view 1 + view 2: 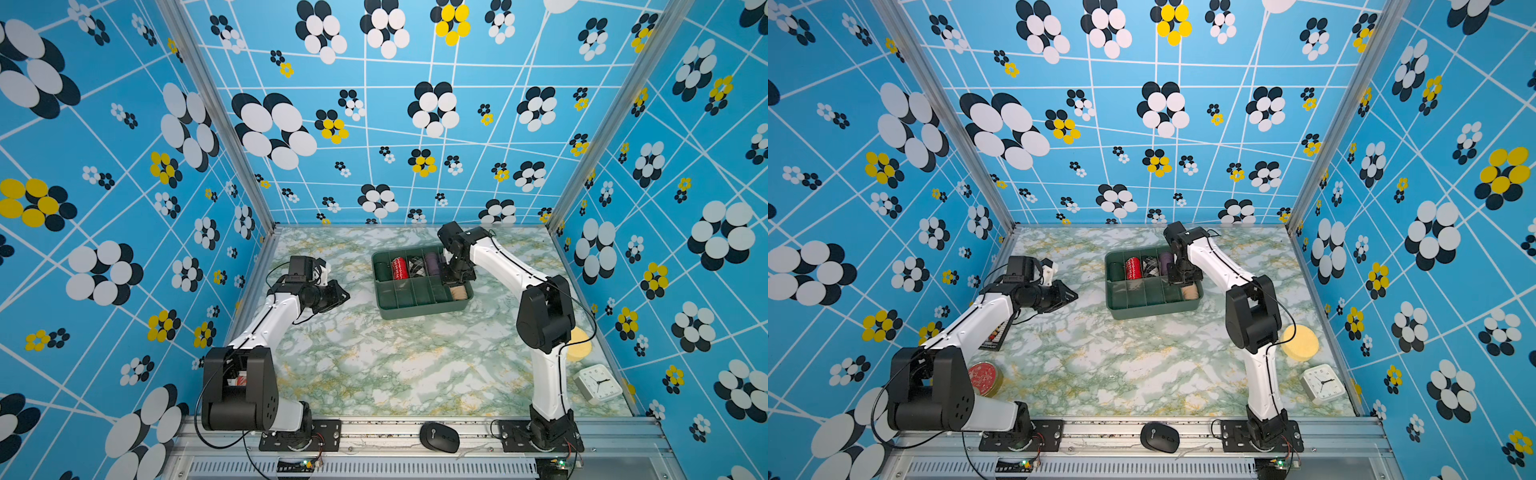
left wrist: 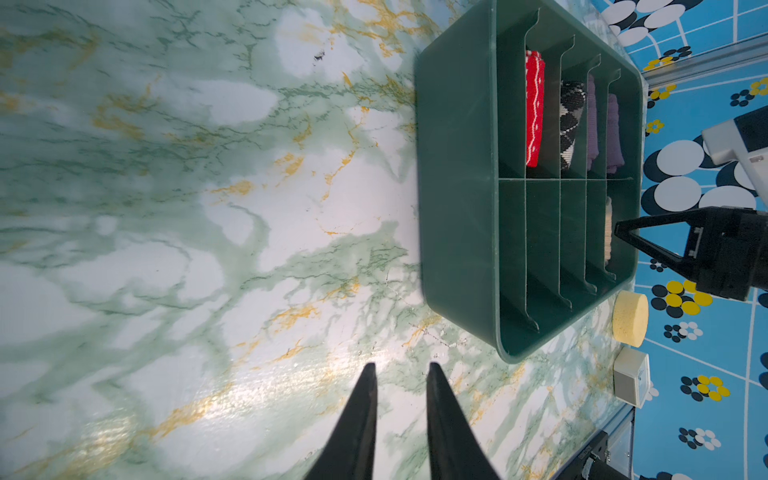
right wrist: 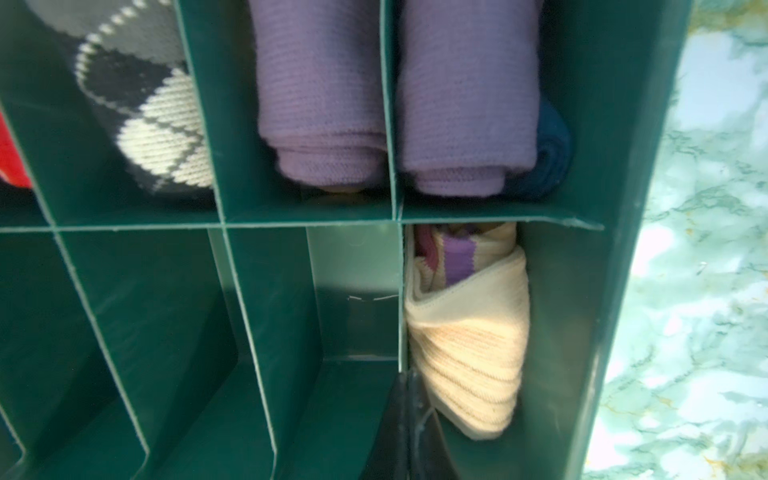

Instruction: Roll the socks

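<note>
Nearest on the counter (image 1: 395, 365), the left arm (image 1: 270, 320) is hovering with its jaws a little spread and holding nothing. They are pointing toward the green tray (image 1: 419, 314) but are standing well apart from it.

Farther in, the socks (image 3: 469, 332) are lying as a tan ribbed bundle in the near-row compartment at the tray's right end. Their long axis is running along this compartment, from the tray's near wall toward the middle divider (image 3: 291, 220), and the end with purple and maroon is facing that divider.

The right arm (image 1: 498, 262) is reaching down over the same compartment. Its jaws are pressed together and are pinching nothing. In the right wrist view their tip is standing at the thin partition (image 3: 401, 324), so the bundle is lying just to their right, between them and the tray's end wall. Whether they are touching the cloth, I cannot tell.

I judge that the rolling is finished and that the right arm, being much nearer, is the one to move. A straight rise should be freeing the jaws without dragging the bundle.

Beyond the divider, the purple rolls (image 3: 320, 104) are filling part of the far row.
</note>
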Motion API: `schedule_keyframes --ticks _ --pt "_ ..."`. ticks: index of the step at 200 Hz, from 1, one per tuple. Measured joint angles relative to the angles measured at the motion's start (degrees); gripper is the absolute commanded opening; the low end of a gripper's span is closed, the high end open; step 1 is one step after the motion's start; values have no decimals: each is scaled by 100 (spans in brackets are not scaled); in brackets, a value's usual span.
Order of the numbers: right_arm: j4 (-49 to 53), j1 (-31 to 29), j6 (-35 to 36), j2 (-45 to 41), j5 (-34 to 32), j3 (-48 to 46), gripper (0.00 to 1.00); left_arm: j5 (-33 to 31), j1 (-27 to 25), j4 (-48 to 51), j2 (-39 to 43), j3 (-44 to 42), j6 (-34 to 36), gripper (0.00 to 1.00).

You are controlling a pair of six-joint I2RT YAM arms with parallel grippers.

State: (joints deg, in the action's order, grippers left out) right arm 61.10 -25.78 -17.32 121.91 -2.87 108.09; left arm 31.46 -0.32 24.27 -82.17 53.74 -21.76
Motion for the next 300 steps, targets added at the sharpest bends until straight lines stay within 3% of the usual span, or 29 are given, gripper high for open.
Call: schedule_keyframes --ticks 133,182,209,256,286,300 --pt "-173 181 -2 815 20 511 6 -20 0 17 0 0 39 24" --pt "-378 234 15 748 90 413 17 -90 11 11 33 0 33 25" --pt "-719 275 15 315 109 85 23 -146 26 -55 208 -55 -4 25" --pt "-1534 291 -13 -1130 254 -627 24 -234 26 -210 422 -205 -76 25" --pt "-2205 450 -140 -2072 262 -1445 25 -337 26 -400 616 -387 -114 26" --pt "-2498 597 -175 -2463 162 -2026 31 -411 26 -494 704 -485 -118 26"
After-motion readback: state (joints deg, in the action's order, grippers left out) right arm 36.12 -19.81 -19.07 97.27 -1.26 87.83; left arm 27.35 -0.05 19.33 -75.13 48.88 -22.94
